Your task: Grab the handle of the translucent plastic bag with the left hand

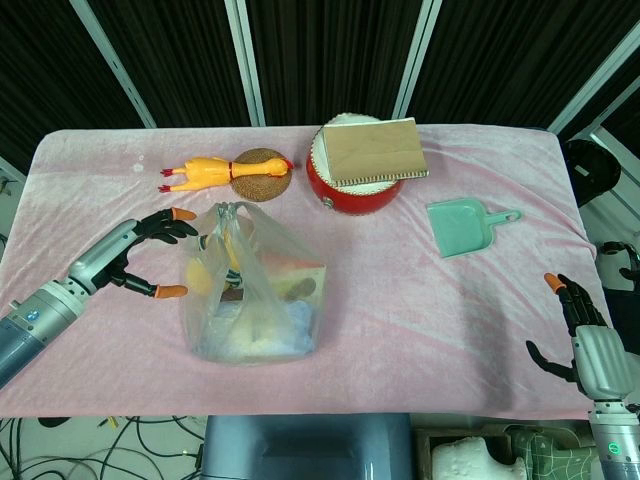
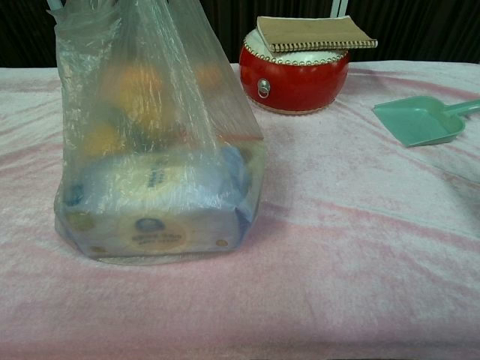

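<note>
The translucent plastic bag stands upright on the pink cloth, full of packaged goods and orange items; the chest view shows the bag filling the left half. Its handles stick up at the bag's top left. My left hand hovers just left of the bag with fingers spread apart, orange-tipped, holding nothing; one fingertip is near the handles without clearly touching them. My right hand hangs off the table's right front corner, fingers apart and empty. Neither hand shows in the chest view.
Behind the bag lie a yellow rubber chicken and a brown woven coaster. A red drum carries a tan notebook. A teal dustpan sits to the right. Black curtains back the table.
</note>
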